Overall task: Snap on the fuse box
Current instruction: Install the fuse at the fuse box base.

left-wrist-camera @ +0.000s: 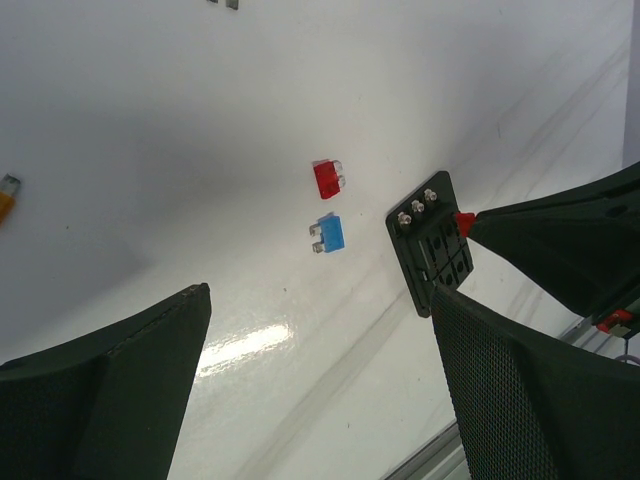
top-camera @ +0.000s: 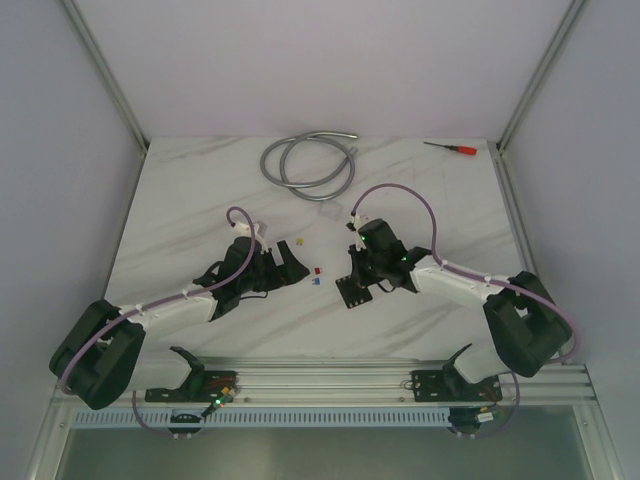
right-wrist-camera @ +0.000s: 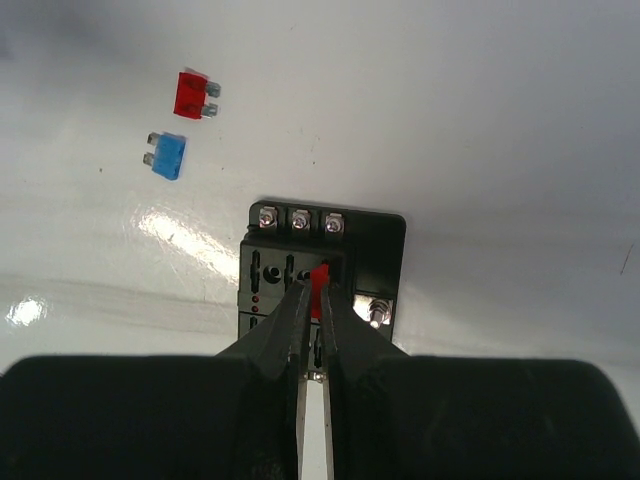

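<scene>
- Fuse box (right-wrist-camera: 372,248): it lies flat on the white table (right-wrist-camera: 480,120), between my two arms and nearer the right one. Its row of three screws (right-wrist-camera: 298,219) is on the edge away from my right wrist.
- Right gripper (right-wrist-camera: 314,295): my fingers are pressed almost together, pinching a small red fuse (right-wrist-camera: 319,278) by its body. The fuse's tip meets a slot in the upper row of the box; I cannot tell whether it is already seated.
- Step in hand, as I judge it: pushing this fuse home. To do it well, I keep the blades square to the slot and press straight along the fuse's own line without twisting. I let go only once it sits level. A tilted push would likely skid the unclamped box across the smooth table.
- Right arm pose: the wrist bends over the box from its near-right side, with the fingers pointing down onto its face.
- Left gripper (left-wrist-camera: 320,300): my fingers are spread wide and hold nothing. They hover above the table to the left of the box and touch neither it nor the loose fuses.
- Loose parts: a spare red fuse (left-wrist-camera: 327,179) and a blue fuse (left-wrist-camera: 329,234) lie side by side just left of the box, apart from it.
- Left arm pose: stretched low across the table toward the box, well placed to steady it if needed.
</scene>
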You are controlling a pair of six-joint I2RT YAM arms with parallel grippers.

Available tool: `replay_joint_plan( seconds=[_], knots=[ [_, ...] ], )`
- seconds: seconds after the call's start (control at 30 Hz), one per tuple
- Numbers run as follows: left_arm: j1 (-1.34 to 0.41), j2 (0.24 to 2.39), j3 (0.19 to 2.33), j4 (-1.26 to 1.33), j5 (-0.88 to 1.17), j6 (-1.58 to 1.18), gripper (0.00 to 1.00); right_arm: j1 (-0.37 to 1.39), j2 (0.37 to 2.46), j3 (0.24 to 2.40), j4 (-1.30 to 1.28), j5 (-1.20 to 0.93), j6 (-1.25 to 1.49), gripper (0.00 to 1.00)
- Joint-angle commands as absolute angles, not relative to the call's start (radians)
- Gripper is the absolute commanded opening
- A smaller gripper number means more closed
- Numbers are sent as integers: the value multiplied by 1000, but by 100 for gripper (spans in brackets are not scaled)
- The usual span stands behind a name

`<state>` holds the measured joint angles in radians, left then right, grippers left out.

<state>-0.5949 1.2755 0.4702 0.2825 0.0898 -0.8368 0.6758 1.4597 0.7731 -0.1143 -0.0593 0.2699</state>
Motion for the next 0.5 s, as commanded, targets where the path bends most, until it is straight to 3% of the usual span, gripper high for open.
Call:
replay_joint_plan(
  seconds=[0.0, 0.47],
  knots=[
    [-589, 1275, 494, 266, 103, -835, 100, 672, 1470, 735, -123, -38, 279, 2],
    [-589, 1272, 494, 266, 104, -837, 100, 635, 1441, 665, -97, -80, 287, 10]
  ],
)
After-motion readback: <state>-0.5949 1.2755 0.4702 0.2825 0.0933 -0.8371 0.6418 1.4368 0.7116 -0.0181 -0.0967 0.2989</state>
